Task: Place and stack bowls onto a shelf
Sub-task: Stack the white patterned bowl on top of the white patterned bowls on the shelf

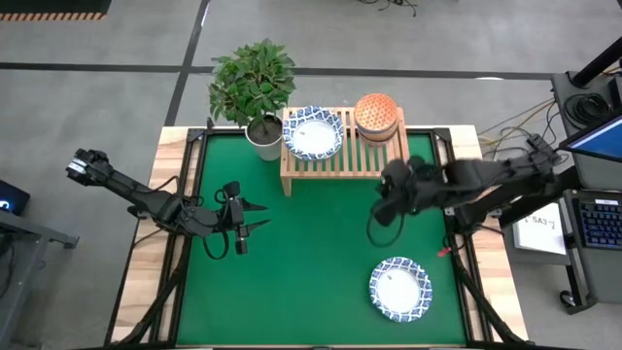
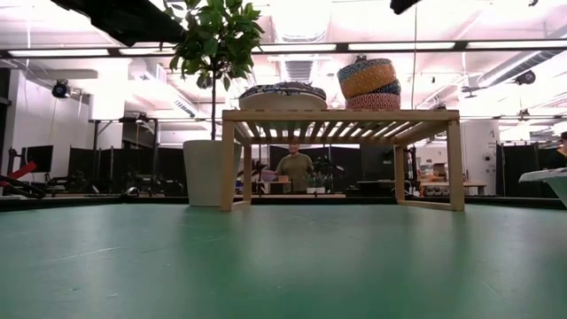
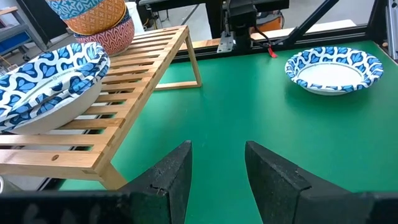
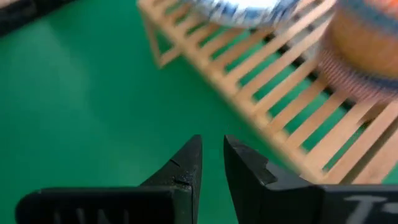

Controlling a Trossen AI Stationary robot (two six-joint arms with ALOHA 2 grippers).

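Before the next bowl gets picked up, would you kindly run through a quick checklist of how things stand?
1. Right gripper empty: ok, fingers nearly together with nothing between, above the mat near the shelf.
2. Left gripper empty: ok, open over bare mat.
3. Small bowl stack sits on shelf: ok, upright.
4. White bowls on shelf: ok.
5. Loose white bowl reachable: ok, alone on mat.
6. Plant pot clear of shelf: cannot tell, very close.

Bright overhead strip lighting — blurred right-wrist view
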